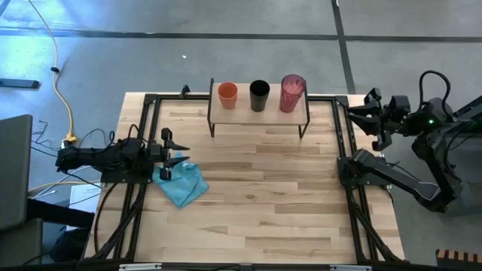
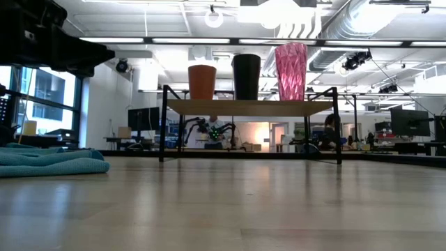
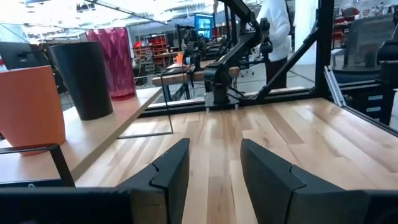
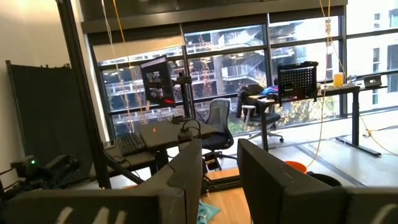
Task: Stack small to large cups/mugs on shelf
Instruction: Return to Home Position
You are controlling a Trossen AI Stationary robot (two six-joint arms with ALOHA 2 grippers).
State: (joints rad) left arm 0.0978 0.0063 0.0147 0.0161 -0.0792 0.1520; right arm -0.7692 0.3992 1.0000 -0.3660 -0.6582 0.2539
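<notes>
Three cups stand upright in a row on the shelf (image 1: 259,111) at the table's far edge: the short orange cup (image 1: 227,94), the black cup (image 1: 259,95) and the tall pink ribbed tumbler (image 1: 292,92). The low view shows the same row: orange cup (image 2: 202,81), black cup (image 2: 246,77), tumbler (image 2: 290,71). My left gripper (image 1: 170,153) is open and raised over the table's left side, above the cloth and pointing toward the table's right. Its wrist view shows the open fingers (image 3: 214,149) level with the cups. My right gripper (image 1: 355,117) waits open (image 4: 219,149) beyond the far right corner.
A crumpled light blue cloth (image 1: 181,185) lies on the table's left part, below my left gripper. Black frame rails (image 1: 346,162) run along both sides of the table. Bare wood stretches between the shelf and the near edge. A person (image 3: 277,25) stands in the room beyond.
</notes>
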